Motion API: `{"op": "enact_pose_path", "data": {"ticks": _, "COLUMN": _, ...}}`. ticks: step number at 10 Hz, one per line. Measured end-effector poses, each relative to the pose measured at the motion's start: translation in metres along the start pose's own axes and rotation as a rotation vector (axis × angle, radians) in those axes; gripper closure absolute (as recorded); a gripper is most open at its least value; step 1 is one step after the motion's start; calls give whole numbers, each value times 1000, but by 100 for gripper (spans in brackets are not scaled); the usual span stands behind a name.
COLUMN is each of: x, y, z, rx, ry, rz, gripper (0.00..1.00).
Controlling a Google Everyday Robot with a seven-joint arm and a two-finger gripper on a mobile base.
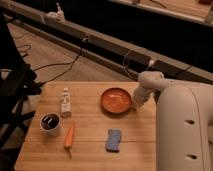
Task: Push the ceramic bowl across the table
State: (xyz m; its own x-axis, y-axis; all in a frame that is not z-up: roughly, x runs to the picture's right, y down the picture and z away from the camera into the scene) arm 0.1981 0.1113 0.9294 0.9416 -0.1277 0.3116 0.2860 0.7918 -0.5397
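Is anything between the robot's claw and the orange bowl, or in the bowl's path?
Nothing visible separates the gripper from the ceramic bowl; it is at the bowl's right rim. Leftward, a small bottle stands in the likely path.

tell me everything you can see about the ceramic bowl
The ceramic bowl is wide, shallow and round, orange-red with a paler patch inside, and looks glazed. It sits upright and looks empty, on the table in its far half, right of centre. The gripper is down at the bowl's right rim and appears to be against it. Nothing else on the table touches the bowl.
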Motion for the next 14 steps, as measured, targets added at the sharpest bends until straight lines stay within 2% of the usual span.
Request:
{"op": "enact_pose_path", "data": {"ticks": 2, "x": -12, "y": -11, "z": 1, "rx": 15, "ry": -21, "rz": -26, "gripper": 100}}
{"op": "enact_pose_path", "data": {"ticks": 3, "x": -25, "y": -18, "z": 2, "rx": 20, "ry": -47, "rz": -48, "gripper": 100}}
{"op": "enact_pose_path", "data": {"ticks": 8, "x": -95, "y": -22, "z": 12, "rx": -10, "ry": -171, "rz": -190, "gripper": 100}}
{"op": "enact_pose_path", "data": {"ticks": 10, "x": -131, "y": -18, "z": 11, "rx": -19, "ry": -237, "rz": -257, "gripper": 100}}
{"op": "enact_pose_path", "data": {"ticks": 12, "x": -142, "y": -18, "z": -1, "rx": 1, "ry": -274, "rz": -285, "gripper": 100}}
{"op": "enact_pose_path", "data": {"ticks": 14, "x": -140, "y": -17, "z": -4, "rx": 5, "ry": -276, "rz": -283, "gripper": 96}}
